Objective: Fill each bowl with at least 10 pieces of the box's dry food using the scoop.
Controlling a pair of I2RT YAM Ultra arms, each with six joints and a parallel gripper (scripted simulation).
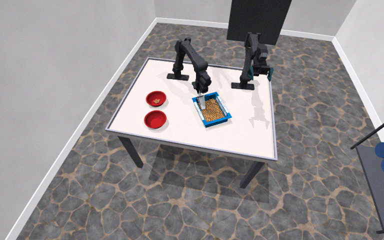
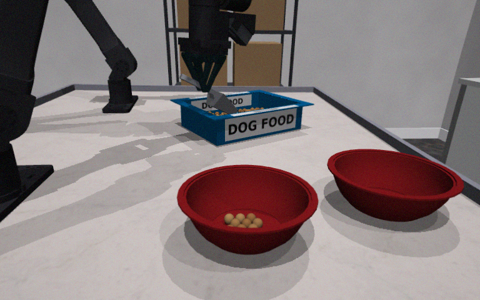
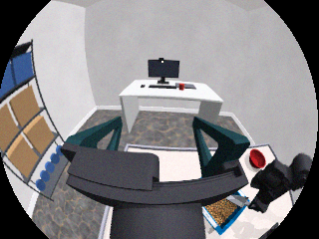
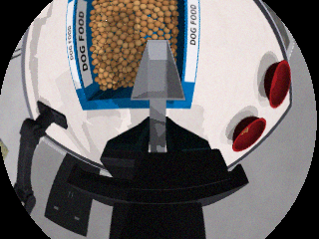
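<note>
My right gripper point(image 2: 205, 86) is shut on the handle of a grey scoop point(image 2: 220, 100), whose blade tilts down into the near end of the blue DOG FOOD box point(image 1: 211, 108). In the right wrist view the scoop point(image 4: 158, 76) lies over the box's edge above the brown kibble point(image 4: 134, 27). Whether the scoop holds food is hidden. Two red bowls stand apart from the box: one point(image 2: 247, 207) holds several pieces of kibble, the other point(image 2: 394, 183) looks empty. My left gripper point(image 1: 259, 74) is open and empty, raised high beside its base, far from the box.
The bowls show in the top view too, the one with kibble point(image 1: 156, 98) behind the empty one point(image 1: 155, 119). The arm bases stand along the table's far edge. A raised rim runs round the table. Shelves with cardboard boxes stand beyond it.
</note>
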